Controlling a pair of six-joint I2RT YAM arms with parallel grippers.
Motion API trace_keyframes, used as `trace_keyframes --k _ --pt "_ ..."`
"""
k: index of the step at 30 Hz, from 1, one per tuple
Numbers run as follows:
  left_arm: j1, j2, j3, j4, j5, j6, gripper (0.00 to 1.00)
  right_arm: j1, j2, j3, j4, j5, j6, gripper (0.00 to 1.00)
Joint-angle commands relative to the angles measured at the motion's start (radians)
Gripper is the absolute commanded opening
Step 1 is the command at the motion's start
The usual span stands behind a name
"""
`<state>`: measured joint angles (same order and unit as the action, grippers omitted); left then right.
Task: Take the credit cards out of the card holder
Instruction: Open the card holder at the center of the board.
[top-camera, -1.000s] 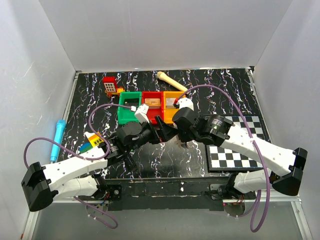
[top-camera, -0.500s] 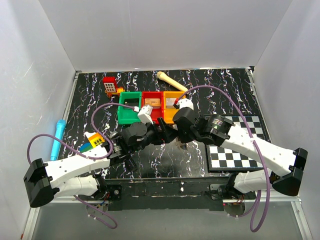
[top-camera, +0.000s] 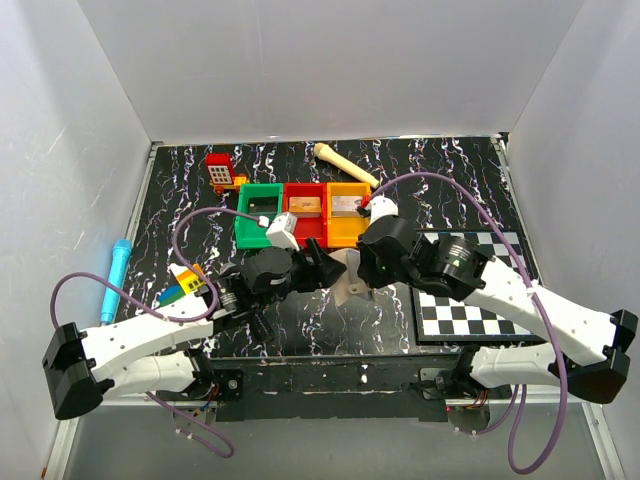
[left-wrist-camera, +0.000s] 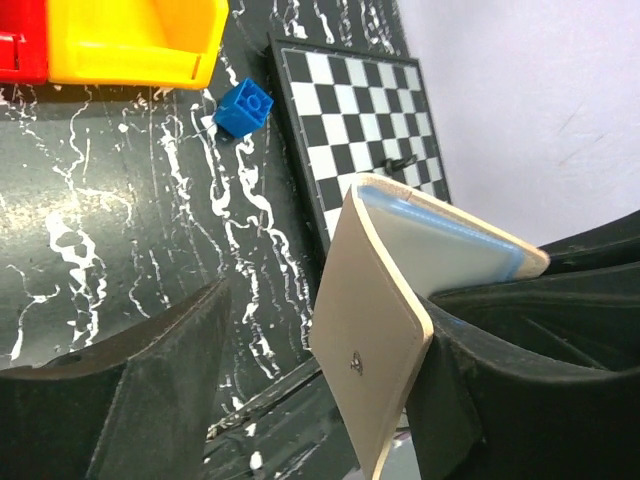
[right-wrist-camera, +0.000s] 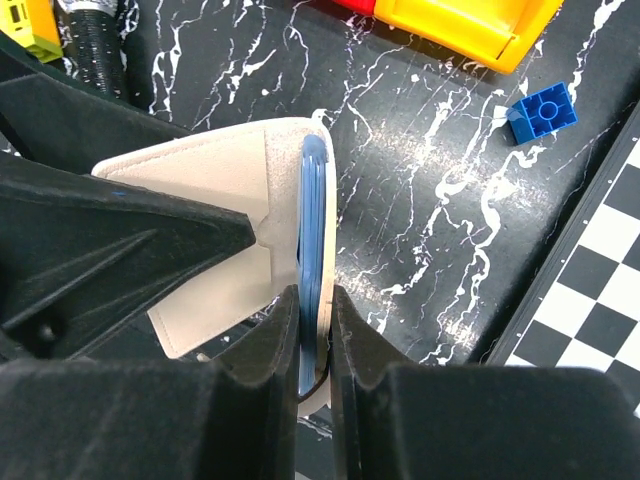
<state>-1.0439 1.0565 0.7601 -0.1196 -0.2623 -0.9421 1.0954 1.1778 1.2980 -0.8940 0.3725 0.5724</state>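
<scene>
The tan card holder (top-camera: 346, 276) hangs open above the table between both grippers. My right gripper (right-wrist-camera: 317, 320) is shut on one leaf of the card holder (right-wrist-camera: 215, 215). A blue edge (right-wrist-camera: 312, 200) runs along that leaf between the fingers, and I cannot tell whether it is cards or lining. In the left wrist view the tan flap (left-wrist-camera: 368, 335) and pale blue-grey lining (left-wrist-camera: 440, 240) lean against one finger of my left gripper (left-wrist-camera: 310, 340), which is part open around the flap. In the top view the left gripper (top-camera: 318, 268) faces the right gripper (top-camera: 366, 272).
Green (top-camera: 259, 208), red (top-camera: 304, 210) and yellow (top-camera: 345, 208) bins stand behind the grippers. A chequered board (top-camera: 470, 300) lies at the right, with a blue brick (left-wrist-camera: 243, 105) beside it. A beige toy microphone, a blue toy microphone and coloured blocks (top-camera: 186, 283) lie around.
The right arm has pulled right and toward the near edge. The card holder now shows spread open between the two grippers, where before they were pressed close together.
</scene>
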Motion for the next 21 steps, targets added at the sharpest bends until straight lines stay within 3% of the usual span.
trace_keyframes --k 1,4,15,21 --pt "-0.005 -0.064 -0.013 0.015 -0.026 0.042 0.67 0.004 -0.041 -0.014 0.081 -0.03 -0.019 0.01" --pt "-0.005 -0.061 -0.016 0.06 0.015 0.068 0.68 0.004 -0.046 -0.019 0.095 -0.05 -0.02 0.01" --pt "-0.005 -0.058 -0.044 0.113 0.087 0.109 0.49 -0.02 -0.092 -0.045 0.155 -0.13 -0.019 0.01" --pt "-0.005 -0.089 -0.081 0.113 0.072 0.098 0.27 -0.032 -0.11 -0.062 0.19 -0.201 -0.025 0.01"
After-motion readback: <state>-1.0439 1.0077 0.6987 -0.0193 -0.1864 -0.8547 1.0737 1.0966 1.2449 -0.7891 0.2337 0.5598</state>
